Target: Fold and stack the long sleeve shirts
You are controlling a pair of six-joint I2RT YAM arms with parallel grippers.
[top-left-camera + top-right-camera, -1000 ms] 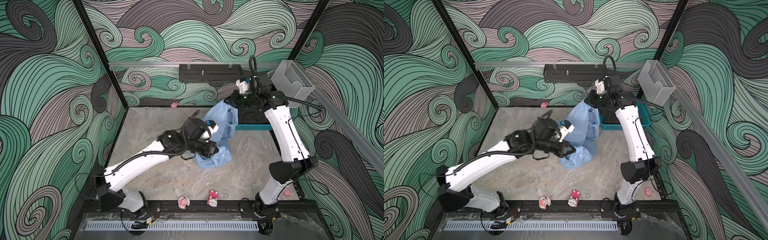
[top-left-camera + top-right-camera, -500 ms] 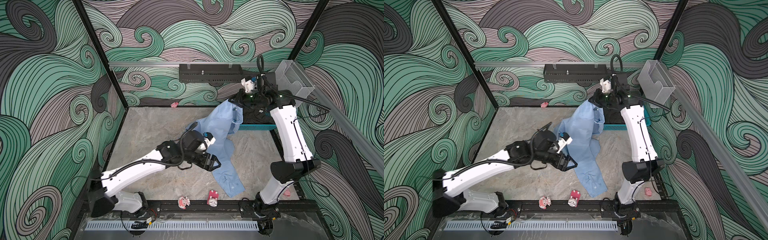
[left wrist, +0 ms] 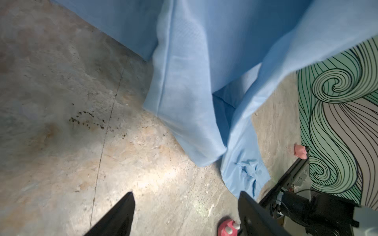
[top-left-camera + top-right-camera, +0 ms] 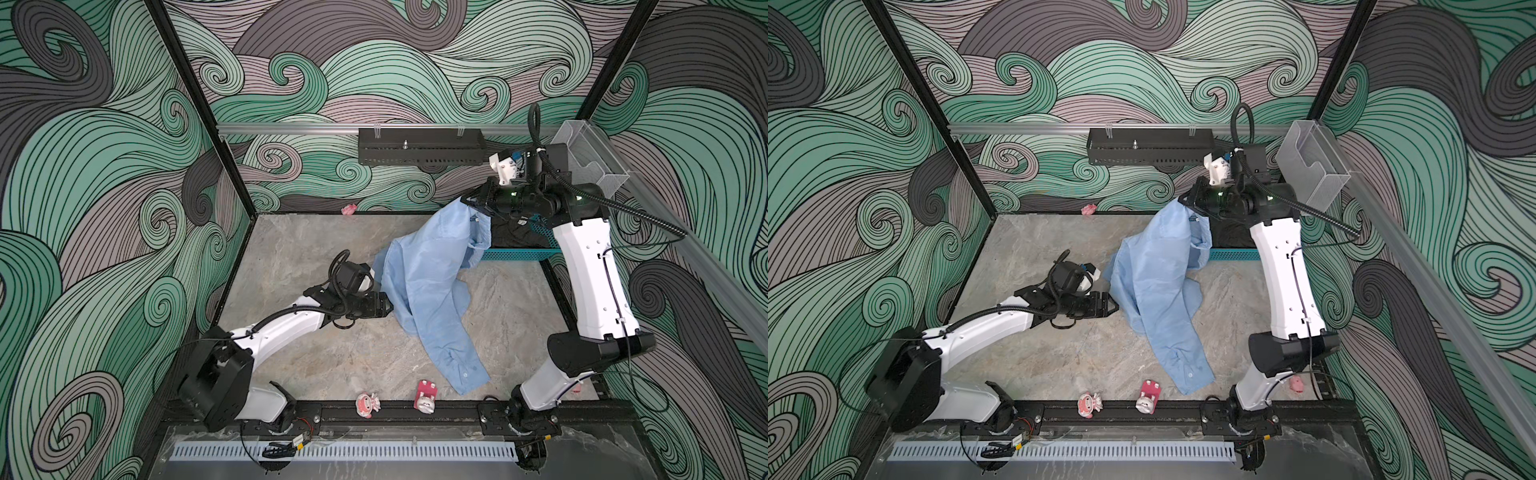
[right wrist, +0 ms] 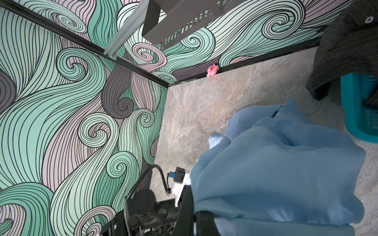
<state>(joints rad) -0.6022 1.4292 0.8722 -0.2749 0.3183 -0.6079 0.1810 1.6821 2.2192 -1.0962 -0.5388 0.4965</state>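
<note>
A light blue long sleeve shirt (image 4: 424,274) (image 4: 1154,274) hangs from my right gripper (image 4: 471,201) (image 4: 1185,201), which is shut on its upper edge high at the back right. The cloth drapes down onto the table, one sleeve trailing toward the front. In the right wrist view the blue shirt (image 5: 276,173) bunches over the gripper (image 5: 194,216). My left gripper (image 4: 388,305) (image 4: 1113,307) (image 3: 186,193) is open and empty, just left of the shirt's (image 3: 204,61) hanging edge. A dark shirt (image 4: 515,232) (image 5: 347,40) lies in the teal basket (image 4: 515,254) (image 5: 356,114).
Two small pink toys (image 4: 367,404) (image 4: 424,397) lie at the table's front edge, and a pink bit (image 4: 349,209) sits at the back wall. A black rack (image 4: 419,145) hangs on the rear rail and a clear bin (image 4: 590,162) on the right side rail.
My left gripper opened, let go of the blue shirt and drew back to the left. The shirt unfurled, its sleeve dropping toward the front. The right gripper kept its hold high at the back right.
</note>
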